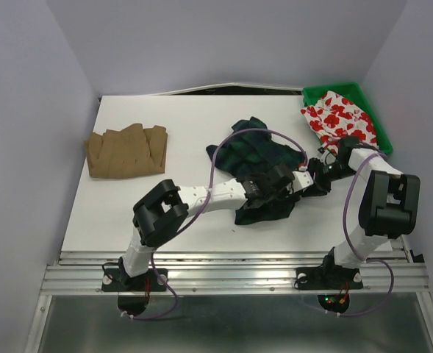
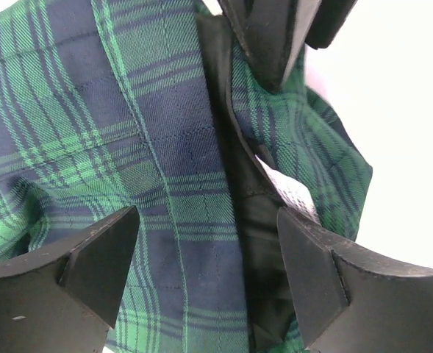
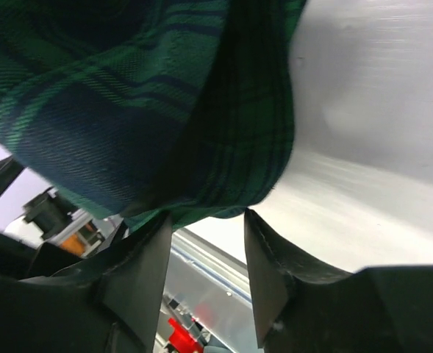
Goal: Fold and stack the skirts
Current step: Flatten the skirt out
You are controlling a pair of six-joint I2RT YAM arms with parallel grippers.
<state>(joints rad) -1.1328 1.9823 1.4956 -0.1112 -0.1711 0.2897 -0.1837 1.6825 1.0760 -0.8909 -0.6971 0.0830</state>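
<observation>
Lying crumpled in the middle of the counter (image 1: 187, 118), the dark green-navy plaid skirt (image 1: 256, 151) runs lengthwise from the far side toward the near edge. It leans slightly to the right as it comes nearer. Its far end is bunched into loose folds, and its near end spreads into a flatter, darker patch. Both arms meet over its near-right part.

The left pincer (image 1: 278, 180) reaches in from the left. In its wrist view the fingers stand spread wide over the cloth, with a ridge of plaid and a strip of black lining running between them. A small white label (image 2: 293, 195) shows at the lining's edge.

The right pincer (image 1: 309, 179) comes in from the right, at the skirt's right border. From its wrist camera the fingers are partly apart. A hem of the plaid hangs down to their tips, and open space shows between them, so nothing is pinched.

The tan-brown pleated skirt (image 1: 126, 151) lies flat on the left of the counter, well apart from the plaid one. Its long axis runs left to right and its pleats run toward the far side.

The green bin (image 1: 315, 92) sits in the far right corner. The white skirt with red flowers (image 1: 339, 118) is heaped inside it and fills most of it.
</observation>
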